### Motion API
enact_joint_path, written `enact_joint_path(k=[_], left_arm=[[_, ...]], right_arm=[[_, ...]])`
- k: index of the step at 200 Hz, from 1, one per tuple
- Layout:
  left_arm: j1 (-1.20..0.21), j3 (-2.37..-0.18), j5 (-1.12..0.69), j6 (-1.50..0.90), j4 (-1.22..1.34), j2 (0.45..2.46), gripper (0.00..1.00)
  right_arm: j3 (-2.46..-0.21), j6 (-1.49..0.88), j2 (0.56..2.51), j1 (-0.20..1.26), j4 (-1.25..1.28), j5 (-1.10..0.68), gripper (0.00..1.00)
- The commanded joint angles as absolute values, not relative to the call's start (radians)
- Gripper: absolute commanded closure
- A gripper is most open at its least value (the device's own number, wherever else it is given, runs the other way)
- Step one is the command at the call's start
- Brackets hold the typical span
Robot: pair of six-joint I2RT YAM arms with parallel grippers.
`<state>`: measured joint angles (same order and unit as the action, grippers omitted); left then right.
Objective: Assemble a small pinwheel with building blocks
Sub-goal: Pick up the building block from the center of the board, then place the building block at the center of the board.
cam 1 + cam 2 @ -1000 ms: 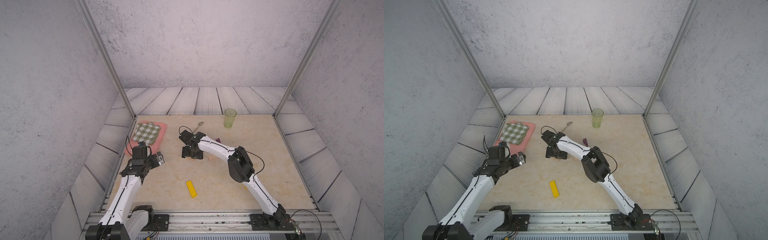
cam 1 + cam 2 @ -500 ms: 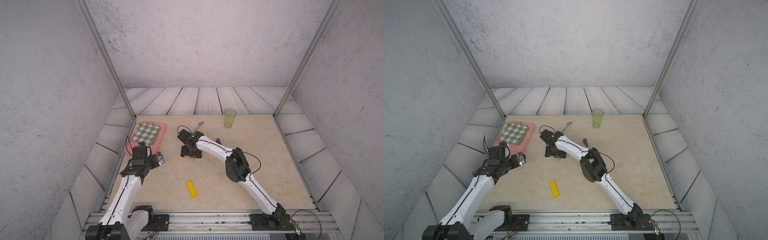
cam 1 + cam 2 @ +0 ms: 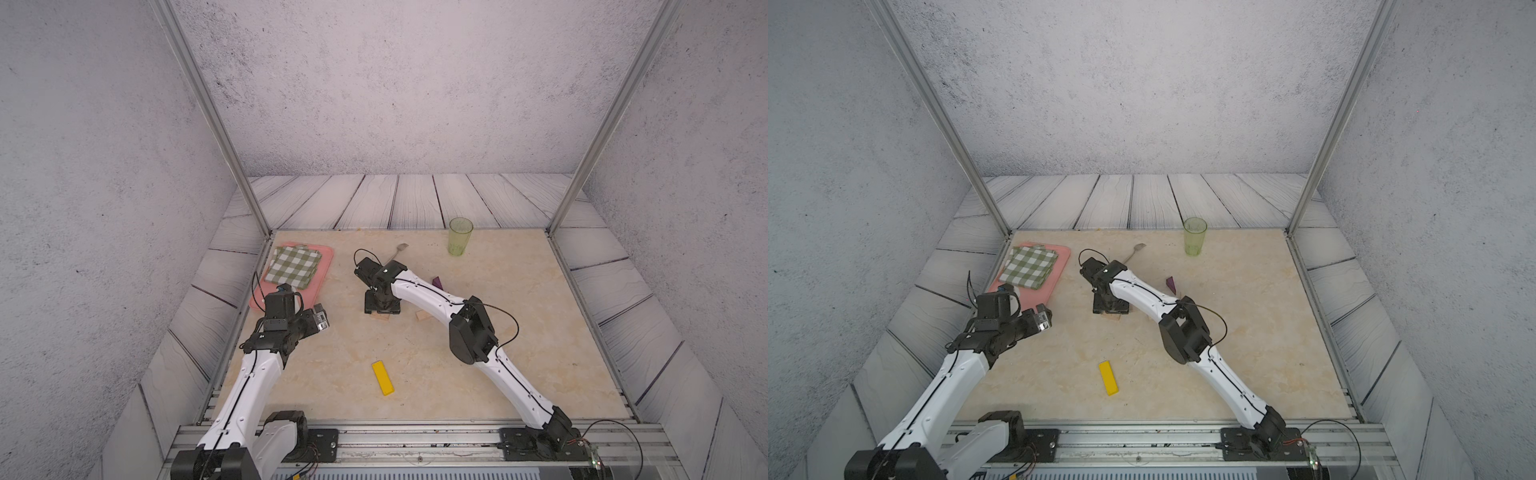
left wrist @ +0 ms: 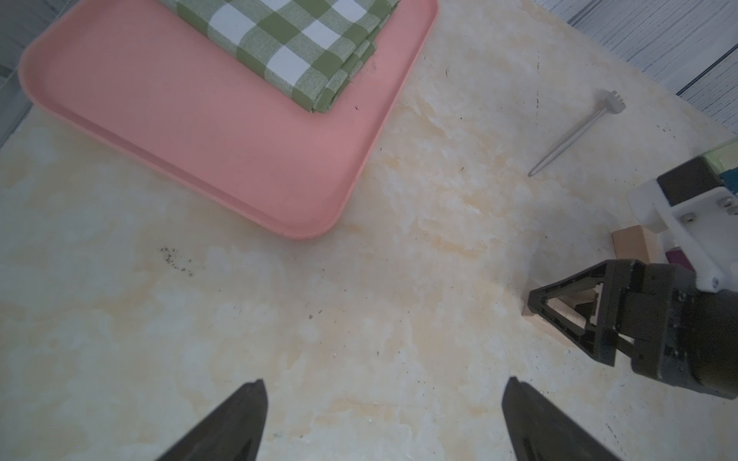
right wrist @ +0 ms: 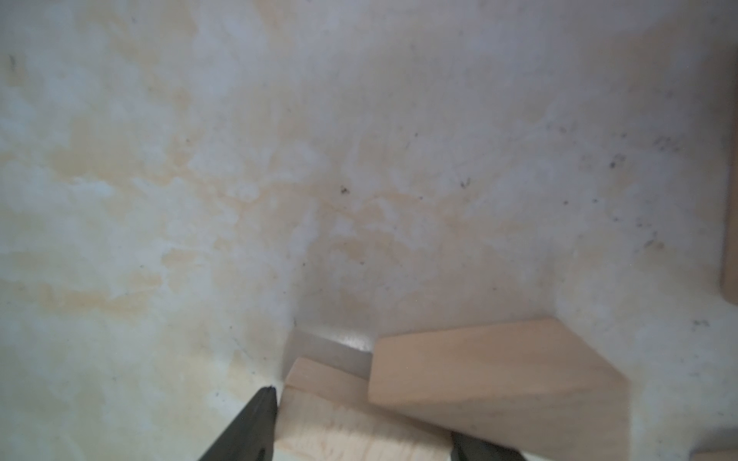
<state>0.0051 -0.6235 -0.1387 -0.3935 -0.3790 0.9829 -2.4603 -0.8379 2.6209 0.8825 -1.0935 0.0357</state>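
In both top views a yellow bar (image 3: 383,377) lies flat on the table (image 3: 540,353), low in the middle of the frame and well apart from everything else. Up and to the left of it, the left hand (image 4: 385,389) hangs over bare table. Its fingers are spread wide with nothing between them, and it is close to the near corner of a pink tray (image 3: 326,266).

At the middle of the frame the right hand (image 3: 382,309) points down onto a pale wooden block (image 5: 351,423). In the right wrist view this block sits between the two fingers (image 5: 247,427), one of them tight against its edge. Whether the hand has clamped the block or merely straddles it I cannot tell. A wooden wedge (image 5: 495,371) touches that block and seems to lean partly over it, though the view is very close and soft.

In a top view a second wooden piece (image 3: 422,316) shows just on the near side of the right arm. The purple wedge (image 3: 437,282) lies beyond the arm, a little right of centre.

Farther off, at upper left of the table, the tray carries a folded green-checked cloth (image 3: 293,266). A thin metal fork (image 3: 399,249) lies just past the right wrist. A translucent green cup (image 3: 460,237) stands upright near the table's far edge.
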Motion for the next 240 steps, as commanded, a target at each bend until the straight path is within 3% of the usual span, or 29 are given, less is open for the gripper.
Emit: enact_joint_path(k=[1,120,174,240], left_arm=[[0.000,-0.641,-0.141,-0.399,-0.391,0.986,0.02],[0.000,-0.638,-0.143,-0.402,-0.389,0.987,0.02],[0.000,-0.638,-0.146,-0.399,-0.388,0.988,0.02],[0.000,-0.635,-0.145,-0.398,-0.387,0.986,0.02]], right_arm=[[-2.348,-0.751,2.625,0.889,-1.150,0.054,0.38],[-1.627,-0.616,2.169,0.911,-0.919,0.103,0.37],[-1.436,-0.591,2.065,0.851,-0.859,0.136,0.36],[-1.408,-0.483,2.054,0.729,-0.818,0.130,0.35]])
